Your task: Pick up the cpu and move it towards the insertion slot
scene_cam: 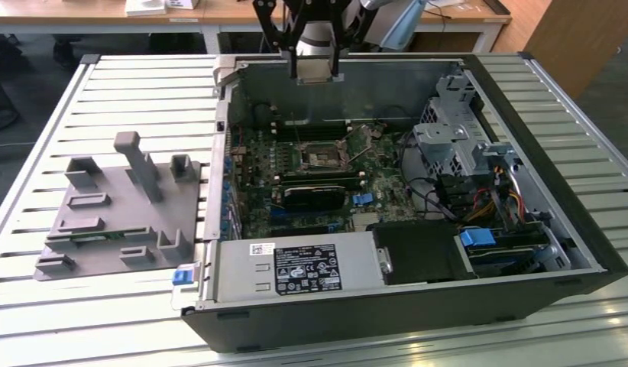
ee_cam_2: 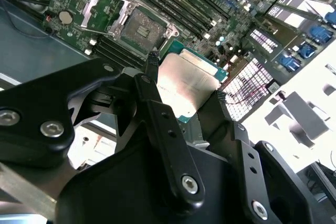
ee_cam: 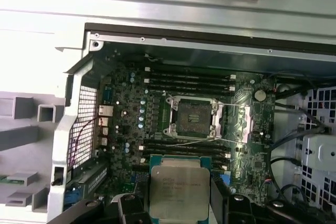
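The gripper [ee_cam_2: 184,95] pinches the cpu [ee_cam_2: 185,86] by its edges and holds it in the air above the open computer case [scene_cam: 558,229], near the insertion slot [ee_cam: 190,117].

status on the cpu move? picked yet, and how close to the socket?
Done: the cpu is picked, clamped in the gripper and lifted off any surface. In hand: the gripper holds it above the open computer case, over the far wall in the exterior view. Left: the insertion slot sits empty on the motherboard, and in both wrist views the cpu is clearly apart from it.
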### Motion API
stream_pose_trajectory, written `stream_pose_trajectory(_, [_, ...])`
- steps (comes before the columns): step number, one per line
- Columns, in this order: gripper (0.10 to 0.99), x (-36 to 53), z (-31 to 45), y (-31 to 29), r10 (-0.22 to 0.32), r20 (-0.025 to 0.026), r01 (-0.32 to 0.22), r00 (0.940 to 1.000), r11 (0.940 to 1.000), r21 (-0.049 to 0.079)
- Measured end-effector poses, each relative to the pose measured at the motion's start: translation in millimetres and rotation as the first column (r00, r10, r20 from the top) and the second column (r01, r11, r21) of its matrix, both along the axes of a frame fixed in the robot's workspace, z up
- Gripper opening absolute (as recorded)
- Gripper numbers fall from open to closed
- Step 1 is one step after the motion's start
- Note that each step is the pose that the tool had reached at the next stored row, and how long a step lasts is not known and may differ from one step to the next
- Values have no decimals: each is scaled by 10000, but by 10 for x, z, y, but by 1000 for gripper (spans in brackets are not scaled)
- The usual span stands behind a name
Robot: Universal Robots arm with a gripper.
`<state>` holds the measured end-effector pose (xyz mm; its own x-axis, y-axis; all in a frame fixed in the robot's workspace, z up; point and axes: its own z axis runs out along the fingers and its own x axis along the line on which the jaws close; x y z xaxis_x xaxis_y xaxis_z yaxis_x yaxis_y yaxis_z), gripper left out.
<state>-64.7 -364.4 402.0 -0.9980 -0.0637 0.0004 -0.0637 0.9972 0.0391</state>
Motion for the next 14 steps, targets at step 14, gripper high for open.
stream_pose_trajectory(14, [549, 146, -37, 110, 0, -4, 0, 10000, 10000, 1])
